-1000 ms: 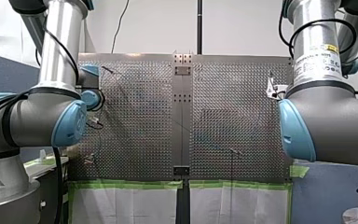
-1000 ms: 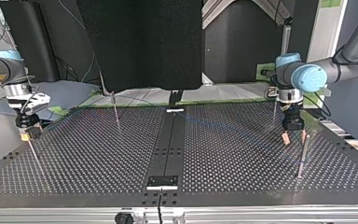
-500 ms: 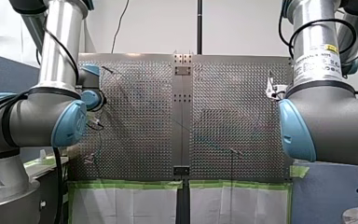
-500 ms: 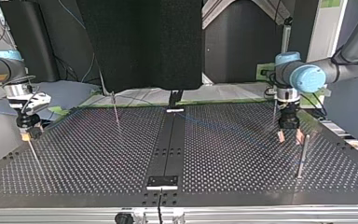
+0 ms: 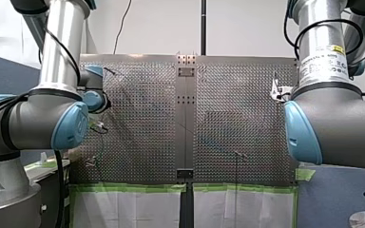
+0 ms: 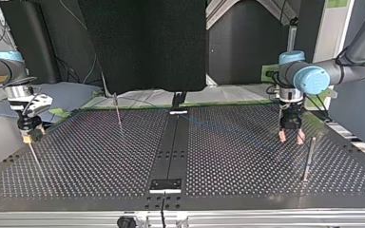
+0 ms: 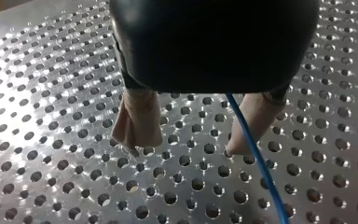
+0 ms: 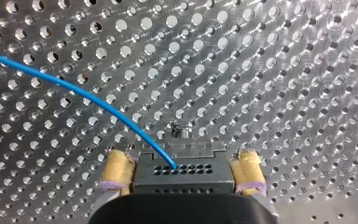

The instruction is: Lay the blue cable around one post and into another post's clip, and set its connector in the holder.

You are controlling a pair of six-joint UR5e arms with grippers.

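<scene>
Blue cable (image 8: 74, 87) ends in connector (image 8: 179, 163) pinched by my right hand (image 8: 182, 171) — left hand (image 7: 188, 145) points down, spread, empty.

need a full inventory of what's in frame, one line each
table: one, perforated metal, under everything
centre strip: one, black, along the table's middle
blocks: two, dark, at the strip's ends
posts: four, thin metal, spread toward the table's corners
blue cable: one, blue, across the table into the connector
connector: one, grey, in the right end effector
green tape: strips, green, table's near edge in the front view
arms: two, silver with blue joints
left end effector: open, beige pads, cable beside one finger
right end effector: yellow pads, shut on the connector
</scene>
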